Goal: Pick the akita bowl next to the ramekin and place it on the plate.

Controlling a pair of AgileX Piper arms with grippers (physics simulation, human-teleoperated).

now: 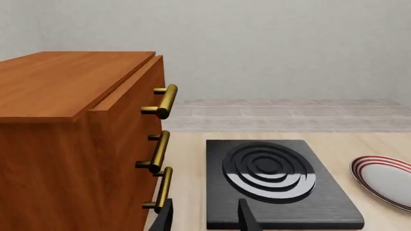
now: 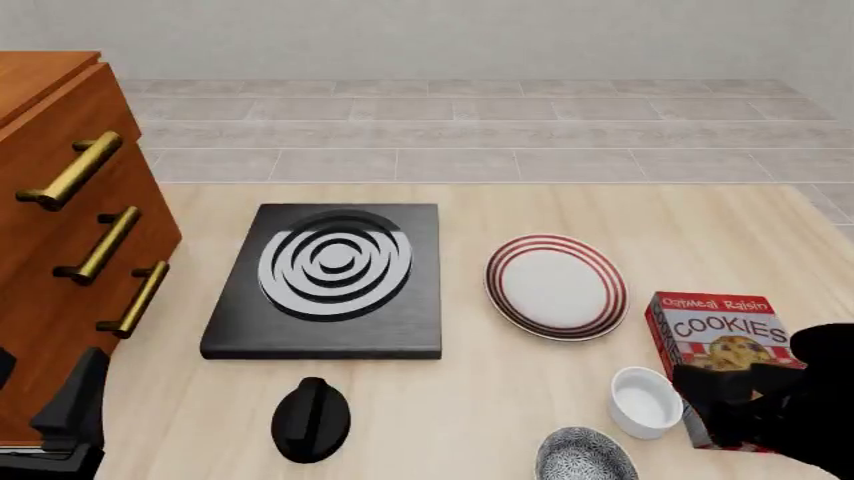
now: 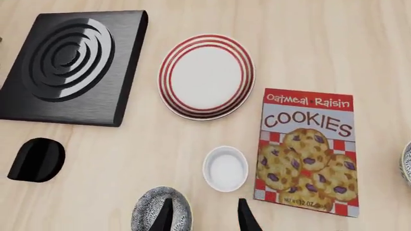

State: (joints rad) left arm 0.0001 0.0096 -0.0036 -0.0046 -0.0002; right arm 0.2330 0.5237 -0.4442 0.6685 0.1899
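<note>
The akita bowl [image 3: 157,212] [image 2: 585,458], grey and speckled, sits at the table's front edge beside the white ramekin [image 3: 225,168] [image 2: 645,401]. Farther back lies the red-ringed plate [image 3: 168,91] [image 2: 497,290], with nothing on it. My right gripper [image 3: 204,219] [image 2: 727,402] hovers open over the table near the ramekin. In the right wrist view one finger overlaps the akita bowl's rim and the other stands beside the ramekin. My left gripper [image 1: 205,221] [image 2: 74,410] is open and empty at the front left, by the cabinet, facing the stove; the plate's rim [image 1: 359,168] shows beyond.
A black stove with white rings [image 2: 327,280] [image 3: 70,65] [image 1: 276,178] lies left of the plate. The cookies box [image 2: 714,350] [image 3: 308,149] lies right of the ramekin. A glossy black object [image 2: 310,418] [image 3: 36,159] sits front left. A wooden cabinet [image 2: 67,230] [image 1: 70,134] stands at far left. Another speckled rim [image 3: 406,163] shows beyond the box.
</note>
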